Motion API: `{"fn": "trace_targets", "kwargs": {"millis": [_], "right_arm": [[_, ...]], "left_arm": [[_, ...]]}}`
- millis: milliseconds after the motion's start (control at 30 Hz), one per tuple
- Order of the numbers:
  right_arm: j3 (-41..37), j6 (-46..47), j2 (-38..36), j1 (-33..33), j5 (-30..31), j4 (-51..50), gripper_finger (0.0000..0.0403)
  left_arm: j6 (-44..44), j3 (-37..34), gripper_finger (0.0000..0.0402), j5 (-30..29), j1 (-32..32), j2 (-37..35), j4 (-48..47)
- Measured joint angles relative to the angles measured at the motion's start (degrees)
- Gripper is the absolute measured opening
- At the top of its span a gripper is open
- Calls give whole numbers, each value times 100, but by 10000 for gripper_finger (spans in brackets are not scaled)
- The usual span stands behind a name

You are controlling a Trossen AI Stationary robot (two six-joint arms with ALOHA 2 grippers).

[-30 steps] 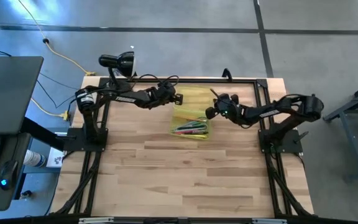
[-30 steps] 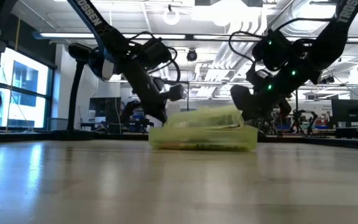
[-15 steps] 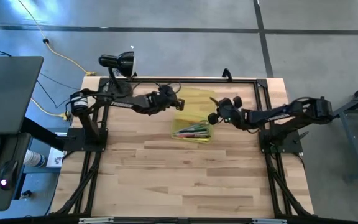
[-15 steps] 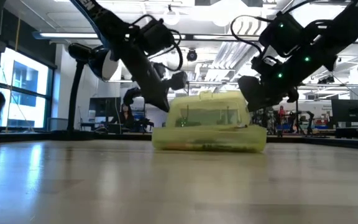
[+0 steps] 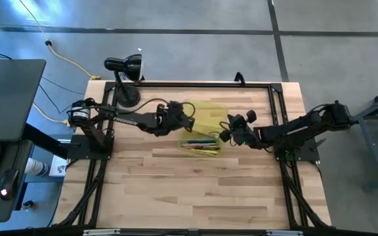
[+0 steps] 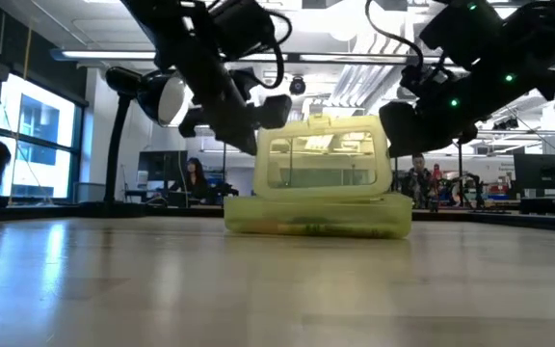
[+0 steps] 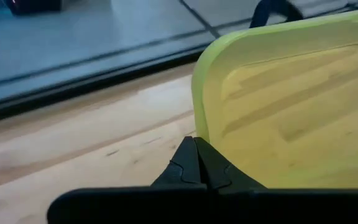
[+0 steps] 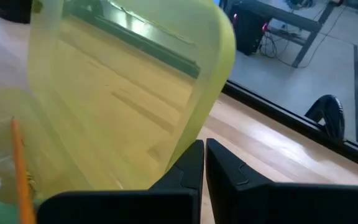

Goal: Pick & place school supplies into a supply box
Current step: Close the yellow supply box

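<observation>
The supply box (image 5: pixel 201 133), a translucent yellow-green plastic case with rounded corners, sits near the bench's far edge, its smooth hinged lid (image 6: pixel 322 160) standing upright. Thin coloured pens (image 5: pixel 199 141) lie in its tray. The left gripper (image 5: pixel 188 118) and right gripper (image 5: pixel 227 130) flank the lid, each with fingers pinched together, tips at the lid's edges.
</observation>
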Motion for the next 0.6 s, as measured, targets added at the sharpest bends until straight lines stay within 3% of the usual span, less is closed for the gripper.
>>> {"fn": "trace_targets", "kwargs": {"millis": [233, 600], "right_arm": [[0, 68, 0, 511, 602, -199, 0], [8, 828, 0, 1153, 631, -974, 0]], "left_arm": [[-11, 7, 10, -543, -459, 0, -89], [-492, 7, 10, -842, -1039, 11, -354]]}}
